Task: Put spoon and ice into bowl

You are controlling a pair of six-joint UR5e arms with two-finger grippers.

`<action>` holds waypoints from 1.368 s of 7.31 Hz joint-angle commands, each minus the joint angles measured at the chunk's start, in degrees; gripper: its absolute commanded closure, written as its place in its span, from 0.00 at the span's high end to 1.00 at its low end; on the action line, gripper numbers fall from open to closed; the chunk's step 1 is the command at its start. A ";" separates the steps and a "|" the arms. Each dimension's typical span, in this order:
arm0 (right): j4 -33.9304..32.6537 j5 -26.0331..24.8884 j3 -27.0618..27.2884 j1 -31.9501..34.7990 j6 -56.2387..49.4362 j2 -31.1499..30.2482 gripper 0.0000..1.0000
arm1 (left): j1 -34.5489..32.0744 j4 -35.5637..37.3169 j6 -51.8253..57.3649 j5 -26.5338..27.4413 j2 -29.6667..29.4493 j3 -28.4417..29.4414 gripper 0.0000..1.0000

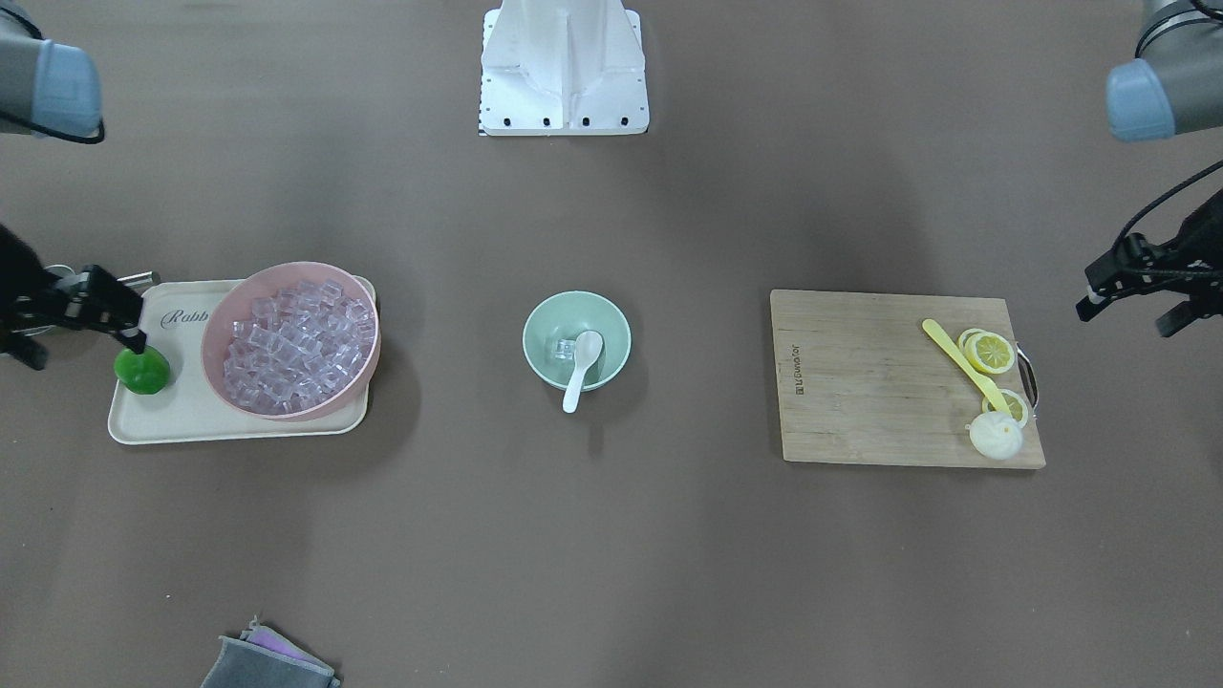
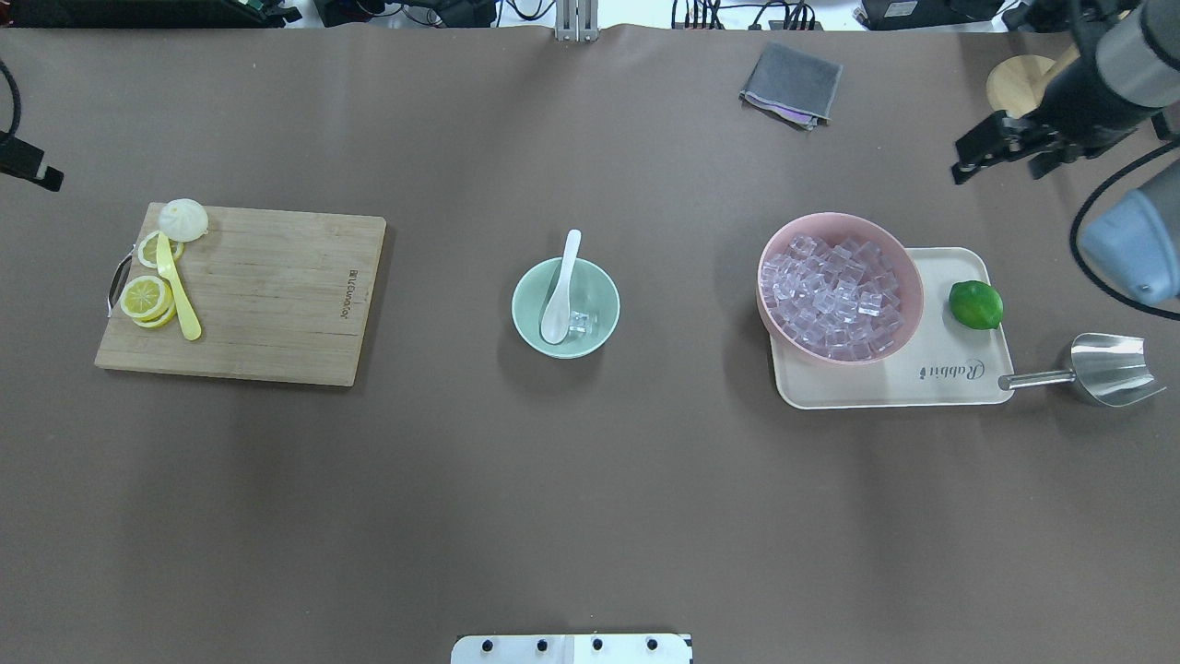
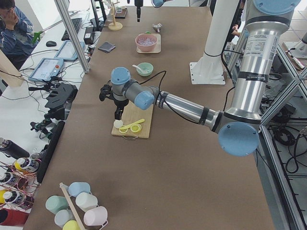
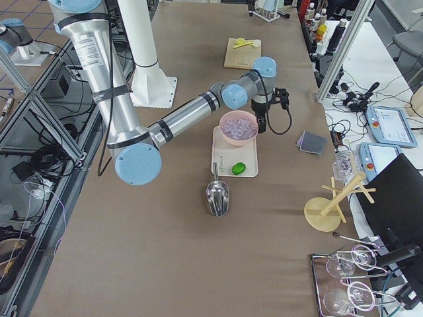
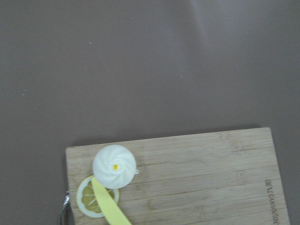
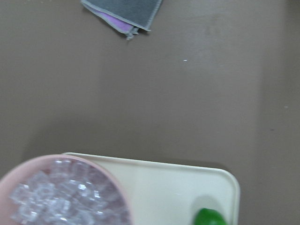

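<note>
The mint-green bowl [image 1: 611,325] [image 2: 604,295] stands at the table's middle. The white spoon [image 1: 583,361] [image 2: 560,293] lies in it, scoop inside, handle resting over the rim. A clear ice cube [image 1: 561,350] [image 2: 580,322] lies in the bowl beside the scoop. My right gripper [image 1: 86,352] [image 2: 1000,172] hangs open and empty above the tray, far from the bowl. My left gripper [image 1: 1126,322] hangs open and empty off the cutting board's outer end; the overhead view shows only its edge.
A pink bowl [image 2: 908,277] full of ice cubes sits on a cream tray [image 2: 959,383] with a lime [image 2: 975,304]. A metal scoop [image 2: 1106,369] lies beside the tray. A cutting board [image 2: 277,295] holds lemon slices, a yellow utensil and a white bun. A grey cloth [image 2: 791,83] lies at the far edge.
</note>
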 commanded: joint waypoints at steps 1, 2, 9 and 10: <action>-0.48 0.19 -5.29 7.44 -17.30 -4.61 1.00 | -4.00 1.54 9.03 -0.08 3.97 -0.37 0.97; 0.04 0.28 -10.11 9.90 -23.89 -4.53 1.00 | -7.67 7.30 16.76 0.01 4.34 -0.98 0.97; 0.14 2.21 -15.96 16.69 -33.80 -6.03 1.00 | -11.05 8.41 27.04 2.64 11.54 -0.29 0.98; 0.31 3.78 -15.87 17.04 -33.89 -6.37 1.00 | -11.22 8.50 27.04 2.64 11.63 0.24 0.98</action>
